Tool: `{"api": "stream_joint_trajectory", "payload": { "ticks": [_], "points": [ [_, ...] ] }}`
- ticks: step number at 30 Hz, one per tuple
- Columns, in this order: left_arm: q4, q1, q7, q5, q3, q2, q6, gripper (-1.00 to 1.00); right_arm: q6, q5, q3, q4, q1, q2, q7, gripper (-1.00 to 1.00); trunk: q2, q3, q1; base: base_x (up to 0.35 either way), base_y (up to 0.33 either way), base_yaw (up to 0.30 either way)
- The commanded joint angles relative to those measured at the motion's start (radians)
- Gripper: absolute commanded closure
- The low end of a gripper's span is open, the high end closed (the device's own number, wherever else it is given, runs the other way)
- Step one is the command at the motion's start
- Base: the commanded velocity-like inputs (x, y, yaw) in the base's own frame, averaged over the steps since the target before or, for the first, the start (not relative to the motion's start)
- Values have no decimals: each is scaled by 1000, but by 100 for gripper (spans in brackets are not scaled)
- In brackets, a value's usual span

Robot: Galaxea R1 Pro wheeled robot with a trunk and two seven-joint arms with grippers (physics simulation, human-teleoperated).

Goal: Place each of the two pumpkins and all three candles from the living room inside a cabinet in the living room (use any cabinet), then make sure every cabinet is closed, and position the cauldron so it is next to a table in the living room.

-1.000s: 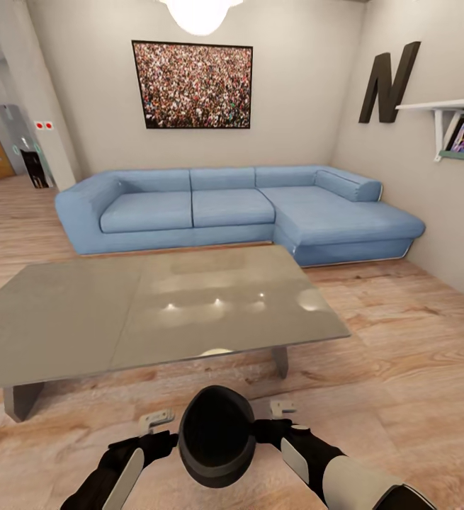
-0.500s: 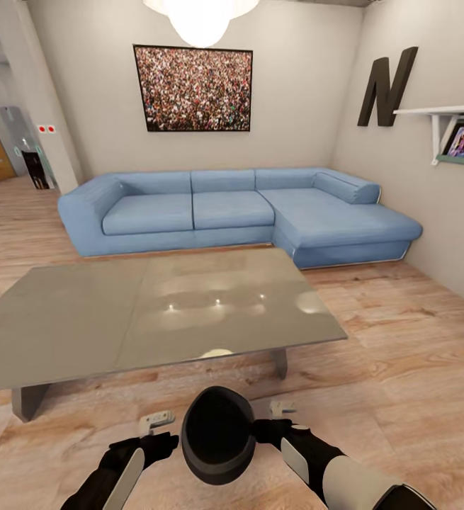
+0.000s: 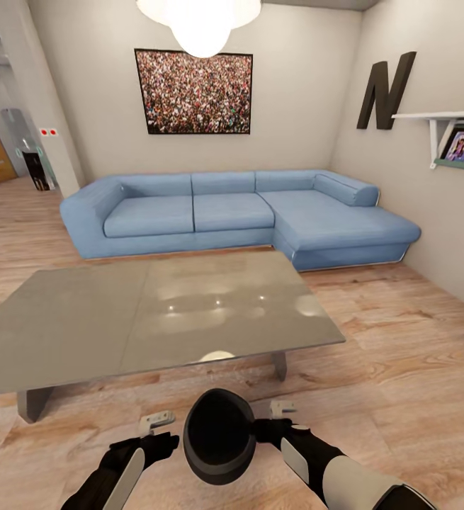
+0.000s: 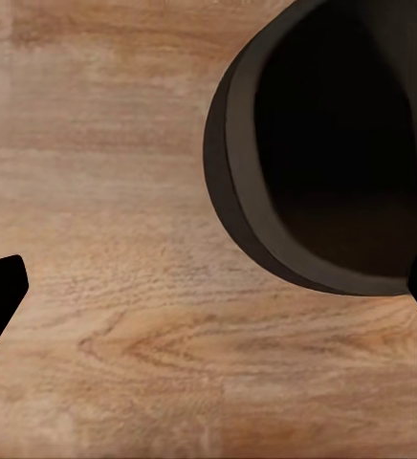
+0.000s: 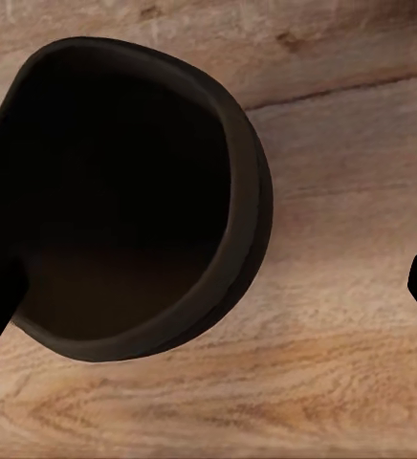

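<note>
A blue L-shaped sofa (image 3: 239, 216) stands against beige walls on a light wood plank floor (image 3: 402, 333). A framed crowd picture (image 3: 193, 92) hangs below a glowing ceiling lamp (image 3: 200, 21).

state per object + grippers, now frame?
cauldron: upright, mouth open, dark inside, between both grippers, just short of the table.
table: glossy top bare.
left gripper: open, beside the cauldron.
right gripper: open, at the cauldron's other side.
sofa: unoccupied.
</note>
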Motion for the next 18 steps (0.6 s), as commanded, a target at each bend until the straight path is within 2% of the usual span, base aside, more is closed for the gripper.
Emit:
{"api": "stream_joint_trajectory", "payload": {
  "ticks": [1,18],
  "points": [
    [-1,0,9,11,-2,0,2,-100,-5,-5,3,0,-1,0,1,-100,7,2,-4,0,0,0],
    [0,0,9,9,-2,-4,2,-100,-16,-5,3,2,-1,0,0,-100,126,56,-69,0,0,0]
  ]
}}
